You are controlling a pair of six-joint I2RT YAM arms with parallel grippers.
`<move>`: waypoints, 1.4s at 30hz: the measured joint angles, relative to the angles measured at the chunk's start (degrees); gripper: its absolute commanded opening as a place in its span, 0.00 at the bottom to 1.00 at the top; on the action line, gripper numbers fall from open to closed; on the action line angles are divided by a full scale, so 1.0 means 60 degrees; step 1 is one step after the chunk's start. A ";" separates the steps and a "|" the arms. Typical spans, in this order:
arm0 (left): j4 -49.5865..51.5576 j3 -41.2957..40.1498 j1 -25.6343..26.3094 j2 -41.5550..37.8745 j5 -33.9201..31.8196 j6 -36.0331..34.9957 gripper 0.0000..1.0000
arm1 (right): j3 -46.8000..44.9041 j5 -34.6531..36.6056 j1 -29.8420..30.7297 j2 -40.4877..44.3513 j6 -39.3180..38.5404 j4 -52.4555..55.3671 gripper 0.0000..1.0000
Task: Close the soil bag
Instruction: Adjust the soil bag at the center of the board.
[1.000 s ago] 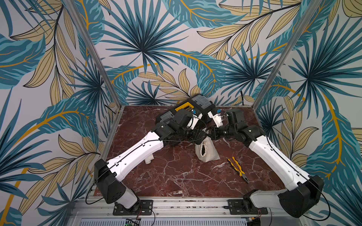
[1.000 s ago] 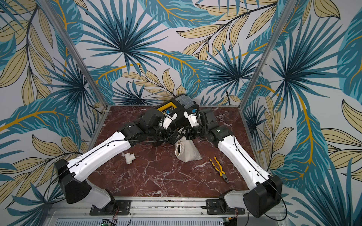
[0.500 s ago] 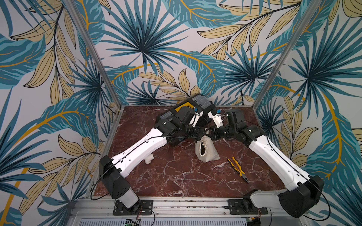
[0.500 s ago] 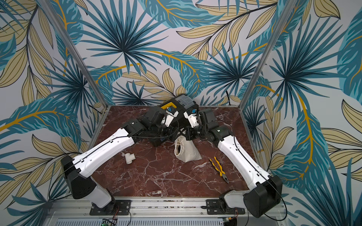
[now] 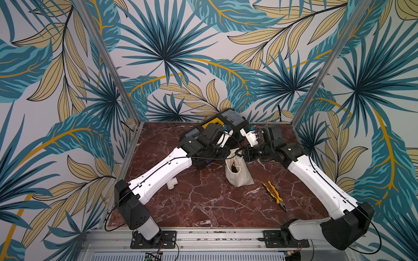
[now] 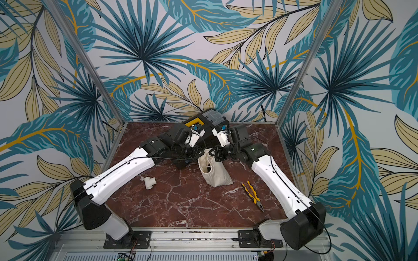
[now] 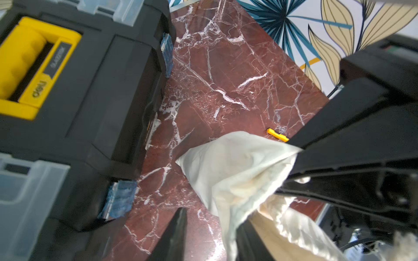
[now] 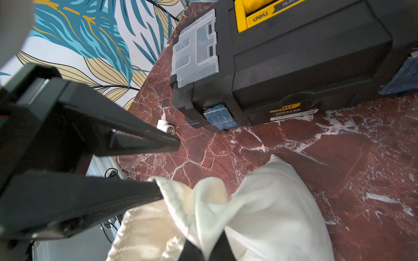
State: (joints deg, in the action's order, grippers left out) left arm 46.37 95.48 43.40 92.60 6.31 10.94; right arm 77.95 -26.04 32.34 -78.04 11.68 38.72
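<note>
While both arms crowd the middle of the marble table (image 5: pixel 203 210), the soil bag (image 5: pixel 241 176) sits just past centre toward 12 o'clock. Its base is on the slab and its mouth is up, gaping and dark inside in both top views. A thin white cord (image 6: pixel 207 165) loops loose across the opening.

At the bag's 2 o'clock rim is the right gripper (image 8: pixel 205 245). Its fingers are together with the hem cloth pinched between them, plain in the right wrist view.

At the 10 o'clock rim is the left gripper (image 7: pixel 212 217), with its fingers (image 7: pixel 176 235) apart and marble showing in the gap. Rim cloth hangs into that gap and touches one finger, but it is not squeezed by both. The two grippers are nearly nose to nose over the mouth.

Around the bag:
- The black toolbox (image 5: pixel 235 119) with a yellow handle is at 12 o'clock by the back wall, near but not touching the bag.
- The yellow-handled pliers (image 5: pixel 274 195) lie flat at 4 o'clock, apart from the bag.
- The white pipe tee (image 6: pixel 150 182) is at 8 o'clock, well apart, just beside the left forearm.
</note>
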 measured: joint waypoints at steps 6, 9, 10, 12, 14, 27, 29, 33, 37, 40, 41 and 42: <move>0.0222 0.0630 -0.0011 0.0029 0.0080 0.0000 0.22 | 0.0594 0.0401 0.0000 -0.0244 -0.0146 0.0645 0.22; 0.0299 0.0994 -0.0007 0.0124 0.0091 0.0000 0.21 | 0.1122 0.0645 0.0000 -0.0477 -0.0193 0.1111 0.36; 0.0306 0.1064 -0.0007 0.0146 0.0091 -0.0004 0.21 | 0.1341 0.0736 0.0000 -0.0594 -0.0204 0.1337 0.39; 0.0353 0.1158 -0.0007 0.0178 0.0087 -0.0004 0.21 | 0.1749 0.0933 0.0000 -0.0831 -0.0233 0.1763 0.44; 0.0386 0.1169 -0.0007 0.0208 0.0091 -0.0004 0.21 | 0.2073 0.1137 0.0000 -0.1035 -0.0237 0.2204 0.45; 0.0561 0.1275 0.0022 0.0441 0.0284 0.0000 0.67 | 0.2554 0.2116 0.0000 -0.1282 -0.0142 0.3974 0.00; 0.0601 0.1286 0.0055 0.0433 0.0430 -0.0029 0.72 | 0.2903 0.2102 0.0000 -0.1351 -0.0131 0.3967 0.00; 0.0787 0.1239 0.0153 0.0404 0.0936 -0.0127 0.78 | 0.3563 0.1978 0.0000 -0.1515 -0.0095 0.3792 0.00; 0.0874 0.1100 0.0222 0.0357 0.1311 -0.0117 0.79 | 0.3661 0.1847 0.0000 -0.1603 -0.0095 0.3774 0.00; 0.0954 0.1031 0.0277 0.0357 0.1304 -0.0117 0.79 | 0.3665 0.1810 0.0000 -0.1679 -0.0095 0.3774 0.00; 0.0980 0.1016 0.0284 0.0357 0.1264 -0.0117 0.80 | 0.3661 0.1789 0.0000 -0.1698 -0.0095 0.3774 0.00; 0.0994 0.1009 0.0299 0.0357 0.1198 -0.0117 0.82 | 0.3661 0.1763 0.0000 -0.1698 -0.0098 0.3774 0.00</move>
State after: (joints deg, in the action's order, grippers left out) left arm 52.34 101.54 45.19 94.74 13.50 10.24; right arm 99.92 -15.46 32.34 -88.23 11.09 61.36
